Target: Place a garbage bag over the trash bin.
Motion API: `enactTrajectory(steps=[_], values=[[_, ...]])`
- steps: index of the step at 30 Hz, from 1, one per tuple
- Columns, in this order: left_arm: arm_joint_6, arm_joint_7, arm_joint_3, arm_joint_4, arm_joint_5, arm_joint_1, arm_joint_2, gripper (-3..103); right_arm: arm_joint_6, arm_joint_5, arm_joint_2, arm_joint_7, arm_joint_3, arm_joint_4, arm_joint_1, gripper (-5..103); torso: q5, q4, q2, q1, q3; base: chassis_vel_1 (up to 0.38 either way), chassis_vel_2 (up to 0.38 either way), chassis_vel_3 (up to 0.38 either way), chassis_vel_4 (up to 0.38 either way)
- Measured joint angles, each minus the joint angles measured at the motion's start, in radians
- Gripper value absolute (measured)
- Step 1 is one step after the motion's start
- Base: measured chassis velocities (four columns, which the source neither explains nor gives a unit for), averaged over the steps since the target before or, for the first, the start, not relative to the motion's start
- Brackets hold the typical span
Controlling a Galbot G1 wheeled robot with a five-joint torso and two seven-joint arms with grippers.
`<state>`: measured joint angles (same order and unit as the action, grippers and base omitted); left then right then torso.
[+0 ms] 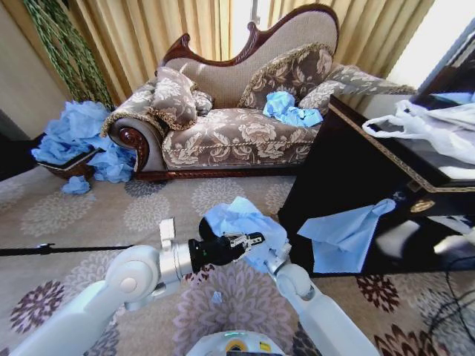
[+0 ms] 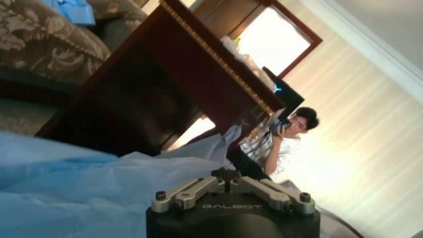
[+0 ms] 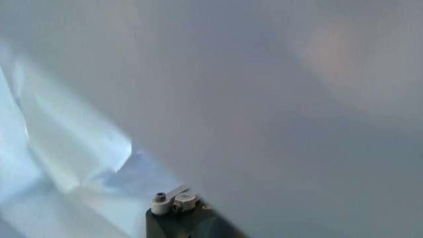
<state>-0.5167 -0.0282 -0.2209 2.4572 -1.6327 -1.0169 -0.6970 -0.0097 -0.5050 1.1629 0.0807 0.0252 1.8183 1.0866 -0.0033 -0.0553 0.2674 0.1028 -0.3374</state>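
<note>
Head view: the garbage bag [image 1: 241,222] is held bunched up above the carpet, in front of the sofa [image 1: 237,119] and just beside the dark worktop [image 1: 356,178]; the left tool [image 1: 249,240] reaches in against the bag, its opening impossible to tell, while the right tool is hidden beneath the plastic. Left wrist view: the left tool [image 2: 228,191] shows folded linkage above the bag's blue folds [image 2: 86,193], fingertips unseen. Right wrist view: the right tool [image 3: 173,201] is wrapped in pale blue plastic [image 3: 218,99], its opening undeterminable.

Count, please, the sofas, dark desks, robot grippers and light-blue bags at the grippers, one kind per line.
Floral upholstered sofa: 1
Dark wooden desk: 1
Grippers: 2 (left gripper, right gripper)
Light-blue crinkly plastic garbage bag at the grippers: 1
Total: 5
</note>
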Motion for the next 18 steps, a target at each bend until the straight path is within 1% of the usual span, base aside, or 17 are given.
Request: enactTrajectory(steps=[3,9,13,18], values=[[0.002,0.001,-0.001,-0.004,-0.001,0.002,-0.006,0,0.001,-0.001,0.0,-0.005,0.002,0.009,0.001,0,0.0,0.0,0.0,0.0,0.0,0.0,0.0,0.0,0.0],[0.002,-0.002,0.016,-0.047,0.042,-0.033,-0.03,0,-0.019,-0.021,-0.009,-0.027,-0.001,0.095,0.001,0,-0.0003,0.0003,0.0,0.0,0.0,0.0,0.0,0.0,0.0],[0.001,-0.003,0.031,-0.074,0.049,-0.023,-0.042,0,-0.026,-0.036,-0.016,-0.03,-0.008,0.125,0.002,0,-0.0001,0.0,0.0,0.0,0.0,0.0,0.0,0.0,0.0],[-0.001,-0.002,0.05,-0.069,0.045,-0.022,-0.059,0,-0.026,-0.049,-0.007,-0.037,-0.03,0.125,-0.02,0,0.0,0.0001,0.0,0.0,0.0,0.0,0.0,0.0,0.0]])
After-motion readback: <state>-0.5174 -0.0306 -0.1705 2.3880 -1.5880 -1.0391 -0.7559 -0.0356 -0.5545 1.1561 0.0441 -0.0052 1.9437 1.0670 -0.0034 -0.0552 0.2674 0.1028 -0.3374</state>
